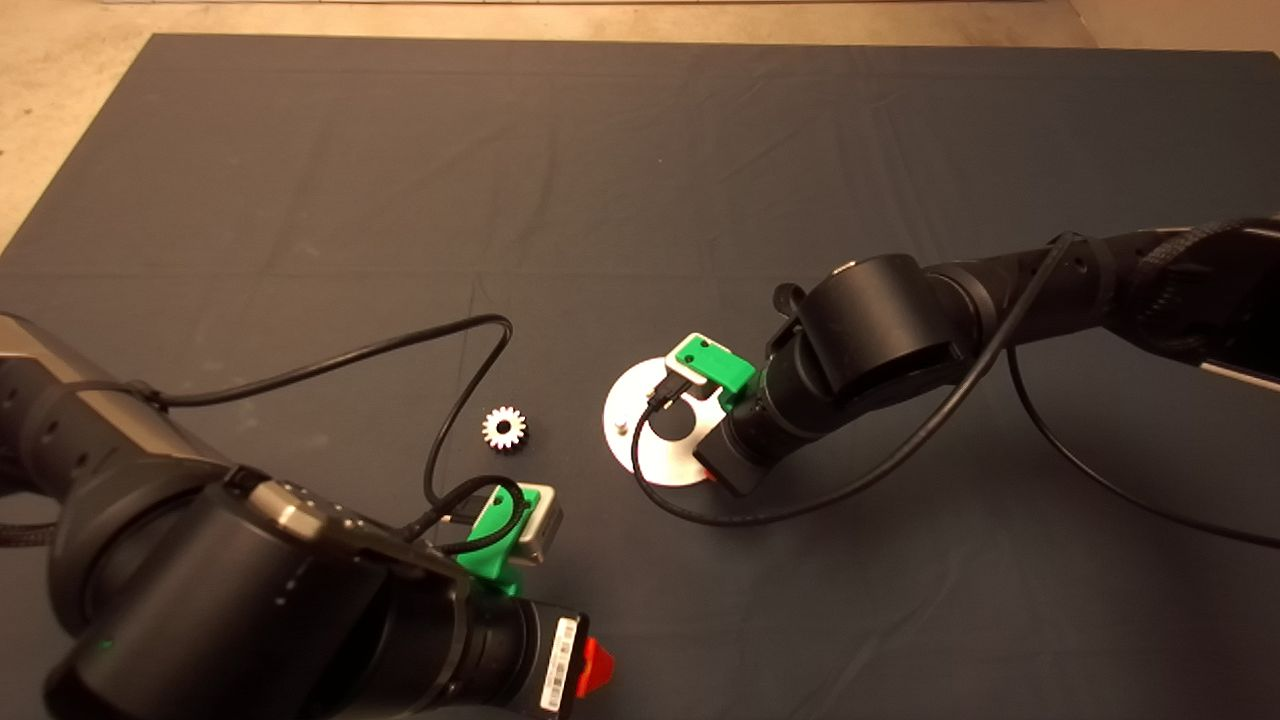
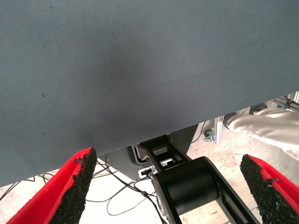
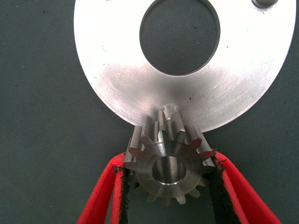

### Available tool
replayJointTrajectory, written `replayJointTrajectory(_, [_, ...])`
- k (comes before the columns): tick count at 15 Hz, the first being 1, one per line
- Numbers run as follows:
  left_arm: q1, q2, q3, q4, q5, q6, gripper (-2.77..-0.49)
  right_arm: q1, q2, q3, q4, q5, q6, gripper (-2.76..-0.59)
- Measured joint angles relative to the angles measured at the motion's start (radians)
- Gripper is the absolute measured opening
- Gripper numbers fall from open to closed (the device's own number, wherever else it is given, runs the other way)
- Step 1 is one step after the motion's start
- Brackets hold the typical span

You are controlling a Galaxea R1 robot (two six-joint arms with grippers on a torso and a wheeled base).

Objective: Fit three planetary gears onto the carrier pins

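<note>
My right gripper (image 3: 168, 161) is shut on one planetary gear (image 3: 166, 165), a small silvery spur gear held by its teeth. The gear hangs at the rim of the shiny carrier disc (image 3: 187, 93), with one carrier pin (image 3: 168, 113) showing just past its teeth, outside its centre hole. A second pin (image 3: 266, 2) stands at the disc's far side. From above, the right wrist covers much of the disc (image 1: 640, 455), and one pin (image 1: 621, 427) shows. Another gear (image 1: 504, 428) lies flat on the mat left of the disc. The left gripper (image 2: 168, 157) is open and holds nothing.
The left arm is parked at the mat's lower left, its red finger (image 1: 595, 668) at the bottom edge and its black cable (image 1: 440, 440) looping beside the loose gear. The left wrist view shows the mat's edge, the robot's base (image 2: 187, 186) and a person's leg (image 2: 271, 126).
</note>
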Motion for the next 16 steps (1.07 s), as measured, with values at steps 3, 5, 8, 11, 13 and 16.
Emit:
replayJointTrajectory(3, [0.0, 0.0, 0.0, 0.0, 0.0, 0.0, -1.07, 0.0, 0.0, -0.015, 0.0, 0.001, -0.01, -2.42])
replayJointTrajectory(5, [0.0, 0.0, 0.0, 0.0, 0.0, 0.0, -1.07, 0.001, 0.003, -0.022, 0.0, 0.002, -0.012, -2.42])
replayJointTrajectory(8, [0.0, 0.0, 0.0, 0.001, 0.0, 0.0, -1.07, 0.003, 0.014, -0.036, 0.003, -0.006, -0.014, -2.42])
replayJointTrajectory(11, [0.0, 0.0, 0.0, 0.003, 0.0, 0.0, -1.07, -0.003, 0.031, -0.061, 0.005, -0.003, -0.02, -2.41])
replayJointTrajectory(13, [0.0, 0.0, 0.0, 0.004, 0.0, 0.0, -1.07, -0.009, 0.034, -0.069, 0.005, -0.003, -0.02, -2.42])
replayJointTrajectory(16, [0.0, 0.0, 0.0, 0.004, 0.0, 0.0, -1.07, -0.009, 0.039, -0.075, 0.005, -0.006, -0.02, -2.42])
